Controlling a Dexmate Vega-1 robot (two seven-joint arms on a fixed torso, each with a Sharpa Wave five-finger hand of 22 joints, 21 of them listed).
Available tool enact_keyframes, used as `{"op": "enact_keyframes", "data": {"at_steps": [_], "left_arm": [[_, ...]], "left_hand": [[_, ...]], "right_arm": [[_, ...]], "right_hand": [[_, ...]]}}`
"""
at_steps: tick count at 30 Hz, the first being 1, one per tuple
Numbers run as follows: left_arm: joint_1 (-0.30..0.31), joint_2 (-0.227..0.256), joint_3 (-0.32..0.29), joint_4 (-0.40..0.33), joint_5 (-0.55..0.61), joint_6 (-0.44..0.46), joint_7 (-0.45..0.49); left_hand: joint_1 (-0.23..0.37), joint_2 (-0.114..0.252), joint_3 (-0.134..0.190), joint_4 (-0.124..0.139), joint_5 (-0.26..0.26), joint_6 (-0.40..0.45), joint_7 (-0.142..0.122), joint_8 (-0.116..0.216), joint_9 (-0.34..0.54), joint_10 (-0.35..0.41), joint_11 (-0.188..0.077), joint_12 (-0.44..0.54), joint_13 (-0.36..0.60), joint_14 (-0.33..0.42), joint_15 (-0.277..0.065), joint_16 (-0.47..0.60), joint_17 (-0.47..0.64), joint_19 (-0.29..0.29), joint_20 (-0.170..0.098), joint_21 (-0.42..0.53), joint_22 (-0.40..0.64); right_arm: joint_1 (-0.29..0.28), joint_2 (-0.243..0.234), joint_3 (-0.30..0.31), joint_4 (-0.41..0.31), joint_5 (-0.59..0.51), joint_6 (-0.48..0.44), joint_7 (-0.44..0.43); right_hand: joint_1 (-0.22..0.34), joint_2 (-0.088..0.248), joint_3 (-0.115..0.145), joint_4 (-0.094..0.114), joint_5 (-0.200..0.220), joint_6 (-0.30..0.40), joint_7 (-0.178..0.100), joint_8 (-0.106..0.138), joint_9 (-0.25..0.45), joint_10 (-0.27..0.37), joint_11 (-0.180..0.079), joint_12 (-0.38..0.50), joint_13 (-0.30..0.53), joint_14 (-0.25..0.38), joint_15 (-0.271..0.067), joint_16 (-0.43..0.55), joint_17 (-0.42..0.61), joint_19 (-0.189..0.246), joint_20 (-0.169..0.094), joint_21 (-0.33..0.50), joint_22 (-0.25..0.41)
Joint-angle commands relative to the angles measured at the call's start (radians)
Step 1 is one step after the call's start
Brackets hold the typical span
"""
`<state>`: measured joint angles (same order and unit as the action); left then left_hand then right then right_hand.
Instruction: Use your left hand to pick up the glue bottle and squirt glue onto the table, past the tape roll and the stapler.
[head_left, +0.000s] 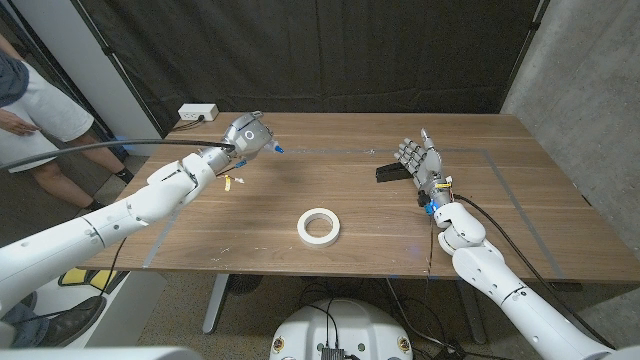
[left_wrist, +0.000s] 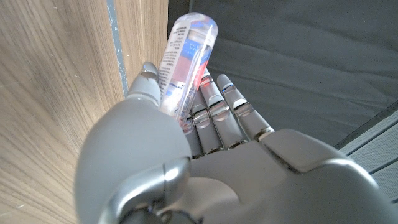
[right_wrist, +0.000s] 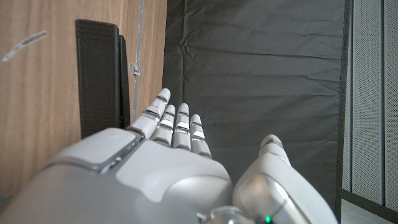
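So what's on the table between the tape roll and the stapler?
Head view: bare wood between the tape roll and the stapler.

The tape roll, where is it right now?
In the head view the tape roll lies on the table near the front edge, about midway between the two arms, with the black stapler farther back on the robot's right.

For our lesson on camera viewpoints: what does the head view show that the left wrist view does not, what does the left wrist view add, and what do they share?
Head view alone: the tape roll lying mid-table, the black stapler beside the open right hand, and a person standing at the edge. Left wrist view alone: the printed label on the glue bottle, close up. Both: the left hand holding the glue bottle over the wooden table.
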<state>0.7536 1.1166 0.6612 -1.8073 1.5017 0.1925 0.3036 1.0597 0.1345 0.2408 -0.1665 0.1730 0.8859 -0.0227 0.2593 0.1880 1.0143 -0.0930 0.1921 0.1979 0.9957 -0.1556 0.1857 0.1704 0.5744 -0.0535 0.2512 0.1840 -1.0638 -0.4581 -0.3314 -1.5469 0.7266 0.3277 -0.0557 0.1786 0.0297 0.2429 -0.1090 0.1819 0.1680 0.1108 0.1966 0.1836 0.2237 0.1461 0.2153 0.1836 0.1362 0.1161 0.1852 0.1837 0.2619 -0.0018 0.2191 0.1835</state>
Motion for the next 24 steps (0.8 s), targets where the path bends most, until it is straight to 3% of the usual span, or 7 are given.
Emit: {"op": "enact_keyframes", "data": {"at_steps": [1,13,24], "left_arm": [[-0.037,0.018,0.023,0.002,0.088,-0.068,-0.023],[-0.08,0.036,0.051,0.001,0.168,-0.157,-0.037],[-0.094,0.035,0.061,-0.007,0.203,-0.177,-0.053]], "left_hand": [[-0.015,0.004,0.151,0.144,0.001,0.134,-0.009,0.004,0.003,0.062,-0.071,0.005,0.004,0.01,-0.047,-0.001,0.002,-0.003,-0.068,-0.001,0.001],[-0.02,0.002,0.156,0.147,0.001,0.139,-0.012,0.005,0.002,0.064,-0.075,0.004,0.004,0.009,-0.049,-0.001,0.002,-0.004,-0.074,-0.003,0.001],[-0.024,0.0,0.161,0.149,0.001,0.14,-0.015,0.005,0.002,0.07,-0.081,0.004,0.004,0.009,-0.051,-0.002,0.002,-0.005,-0.079,-0.004,0.001]], "right_arm": [[-0.006,-0.004,0.005,0.001,0.014,-0.014,0.007],[-0.017,0.001,0.005,0.006,0.022,-0.009,0.017],[-0.027,-0.001,0.009,0.003,0.031,-0.008,0.022]], "right_hand": [[-0.001,0.008,0.0,-0.003,0.0,0.011,0.008,0.004,0.005,0.008,-0.002,0.004,0.003,0.008,0.0,0.001,0.002,0.009,-0.003,0.0,0.003],[-0.001,0.008,-0.001,-0.003,0.0,0.013,0.02,0.004,0.005,0.01,-0.001,0.005,0.003,0.01,0.001,0.001,0.002,0.011,-0.003,0.0,0.003],[-0.002,0.008,-0.002,-0.002,0.0,0.014,0.018,0.004,0.005,0.012,0.0,0.005,0.003,0.013,0.001,0.002,0.002,0.013,-0.003,0.0,0.003]]}}
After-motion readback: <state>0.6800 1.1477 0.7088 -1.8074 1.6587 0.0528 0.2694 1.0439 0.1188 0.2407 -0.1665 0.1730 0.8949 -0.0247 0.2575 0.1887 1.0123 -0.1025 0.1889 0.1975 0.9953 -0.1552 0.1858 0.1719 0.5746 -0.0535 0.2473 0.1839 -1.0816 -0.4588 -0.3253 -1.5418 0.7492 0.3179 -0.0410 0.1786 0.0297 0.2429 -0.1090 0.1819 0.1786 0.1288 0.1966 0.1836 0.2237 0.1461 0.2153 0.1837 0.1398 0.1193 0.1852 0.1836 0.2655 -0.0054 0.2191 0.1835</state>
